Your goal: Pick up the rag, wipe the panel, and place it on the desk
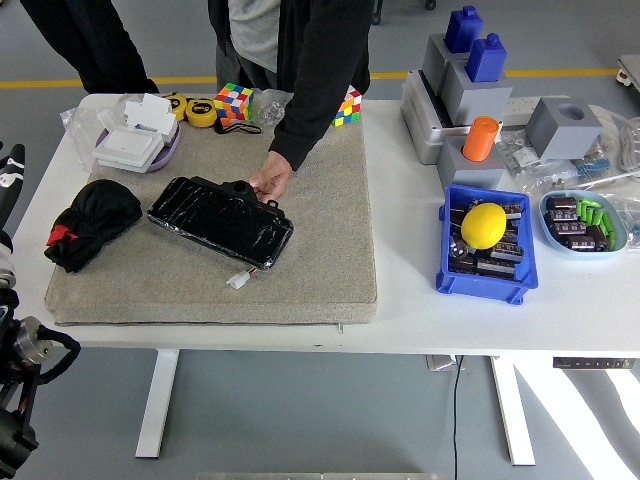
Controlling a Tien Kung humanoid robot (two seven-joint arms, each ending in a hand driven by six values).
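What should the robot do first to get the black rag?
Probably reach its left arm in toward the black rag. The rag lies untouched on the grey mat, left of the black panel, which a person's hand holds at its far edge.

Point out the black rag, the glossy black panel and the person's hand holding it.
black rag (92, 222), head view, middle of the bunched cloth on the mat's left.
glossy black panel (220, 221), head view, centre of its top face.
person's hand (270, 181), head view, back of the hand at the panel's far edge.
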